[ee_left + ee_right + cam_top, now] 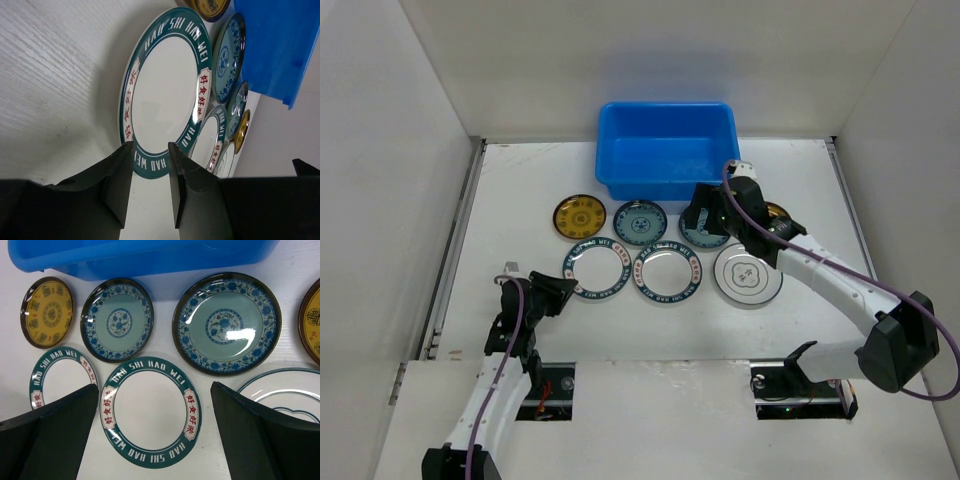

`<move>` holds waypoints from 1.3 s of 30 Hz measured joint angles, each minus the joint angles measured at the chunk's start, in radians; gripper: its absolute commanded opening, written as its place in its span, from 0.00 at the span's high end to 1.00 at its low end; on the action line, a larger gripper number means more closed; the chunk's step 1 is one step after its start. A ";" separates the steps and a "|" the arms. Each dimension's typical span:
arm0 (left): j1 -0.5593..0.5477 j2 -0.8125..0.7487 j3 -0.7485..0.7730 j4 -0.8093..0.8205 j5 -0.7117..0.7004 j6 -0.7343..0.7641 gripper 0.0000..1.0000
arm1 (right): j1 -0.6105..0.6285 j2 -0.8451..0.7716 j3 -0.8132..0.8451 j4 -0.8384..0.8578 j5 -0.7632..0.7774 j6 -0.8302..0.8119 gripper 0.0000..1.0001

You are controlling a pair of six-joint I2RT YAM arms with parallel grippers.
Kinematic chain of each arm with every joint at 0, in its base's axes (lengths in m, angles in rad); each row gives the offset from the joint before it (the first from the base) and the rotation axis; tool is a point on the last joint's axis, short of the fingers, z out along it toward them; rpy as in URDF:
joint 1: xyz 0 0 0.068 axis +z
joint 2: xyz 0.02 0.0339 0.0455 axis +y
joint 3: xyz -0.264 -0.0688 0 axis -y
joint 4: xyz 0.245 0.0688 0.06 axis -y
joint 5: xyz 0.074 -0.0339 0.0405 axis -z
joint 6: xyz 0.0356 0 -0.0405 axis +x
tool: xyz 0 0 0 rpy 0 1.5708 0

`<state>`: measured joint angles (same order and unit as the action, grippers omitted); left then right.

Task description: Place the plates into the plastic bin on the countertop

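The blue plastic bin (666, 150) stands at the back of the white countertop (520, 190). Seven plates lie flat in front of it. The back row holds a yellow plate (579, 216), a teal plate (641, 222), a second teal plate (703, 236) and a second yellow plate (777, 211), both partly hidden by my right arm. The front row holds two white plates with lettered rims (598, 271) (668, 272) and a white plate with a centre mark (748, 273). My right gripper (154, 390) is open above the plates, over the second teal plate (226, 322). My left gripper (150, 150) is partly open and empty, low at the near edge of the left rimmed plate (167, 85).
White walls stand on the left, back and right of the countertop. A grey rail (455, 250) runs along the left edge. The bin (140, 255) lies just beyond the back row of plates. Bare surface lies left of the plates.
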<state>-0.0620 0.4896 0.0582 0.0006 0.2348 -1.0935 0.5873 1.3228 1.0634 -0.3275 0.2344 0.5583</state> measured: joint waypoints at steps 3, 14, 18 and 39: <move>0.003 0.005 0.000 0.009 0.001 -0.010 0.70 | -0.004 0.000 0.000 0.001 -0.009 0.001 0.00; -0.037 0.103 0.020 -0.047 -0.043 0.012 0.56 | -0.034 -0.022 0.000 0.001 -0.038 0.008 0.00; -0.043 0.172 0.052 -0.044 -0.057 0.013 0.56 | -0.057 -0.055 -0.001 0.005 -0.048 0.014 0.00; -0.101 0.603 0.191 0.171 -0.078 -0.030 0.76 | -0.195 -0.162 -0.040 0.023 -0.127 0.023 0.00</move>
<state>-0.1627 1.0927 0.2493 0.1715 0.1570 -1.1236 0.3923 1.1610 1.0229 -0.3050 0.1074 0.5812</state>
